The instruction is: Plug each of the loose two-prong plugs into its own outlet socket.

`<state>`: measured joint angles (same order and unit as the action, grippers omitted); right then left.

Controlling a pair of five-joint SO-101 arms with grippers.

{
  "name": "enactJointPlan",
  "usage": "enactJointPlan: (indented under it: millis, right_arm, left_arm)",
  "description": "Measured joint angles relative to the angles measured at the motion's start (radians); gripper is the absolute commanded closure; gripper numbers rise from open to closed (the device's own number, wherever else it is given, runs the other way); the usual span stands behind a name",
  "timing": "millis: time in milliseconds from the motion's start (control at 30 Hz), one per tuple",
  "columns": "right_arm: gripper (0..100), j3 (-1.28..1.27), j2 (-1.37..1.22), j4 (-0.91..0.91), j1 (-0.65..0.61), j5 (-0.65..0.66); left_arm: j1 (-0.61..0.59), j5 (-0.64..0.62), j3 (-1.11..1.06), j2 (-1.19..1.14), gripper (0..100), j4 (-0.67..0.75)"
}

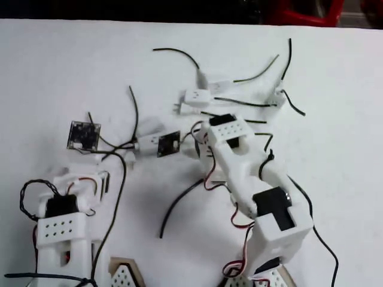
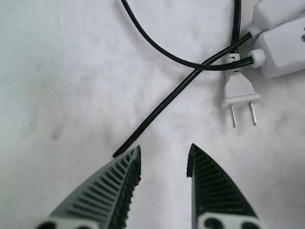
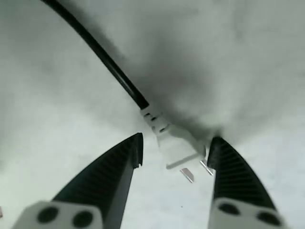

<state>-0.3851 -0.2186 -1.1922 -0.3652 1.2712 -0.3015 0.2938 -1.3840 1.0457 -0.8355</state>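
My right gripper (image 3: 177, 142) is released, a white plastic two-prong plug (image 3: 169, 138) on black cord (image 3: 97, 50) lying ungripped between the jaws. My left gripper (image 2: 164, 149), also released, has another loose white plug (image 2: 239, 91) ahead of its tips; neither is socketed yet.

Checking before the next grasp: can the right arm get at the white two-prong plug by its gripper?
Probably yes. The right gripper is open, the white plug lies between its jaws, and nothing covers it; its black cable trails away.

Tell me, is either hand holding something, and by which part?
Nothing is held. The right hand stands open around a white plug; the left hand is open, empty.
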Motion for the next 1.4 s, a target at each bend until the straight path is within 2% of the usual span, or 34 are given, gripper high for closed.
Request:
enactJointPlan:
  millis: [100,267,367,633,800,1167,1400]
  right_arm:
    - [80.9,0.0,-0.023,0.028,0.002,0.0]
    - [98.5,0.014,-0.048,0.046,0.011,0.0]
    - [97.6,0.018,-0.06,0.041,0.015,-0.006]
    - [98.1,0.018,-0.041,0.041,0.046,-0.132]
    - [98.1,0.002,0.037,0.032,0.072,-0.345]
    - [98.1,0.0,0.161,0.021,0.207,-0.979]
    - [98.1,0.0,0.164,0.021,0.288,-1.249]
  left_arm:
    - [0.0,0.0,0.0,0.0,83,0.0]
    - [0.0,0.0,0.0,0.0,83,0.0]
    - [0.0,0.0,0.0,0.0,83,0.0]
    - [0.0,0.0,0.0,0.0,83,0.0]
    - [0.0,0.0,0.0,0.0,83,0.0]
    - [0.0,0.0,0.0,0.0,83,0.0]
    - [0.0,0.0,0.0,0.0,83,0.0]
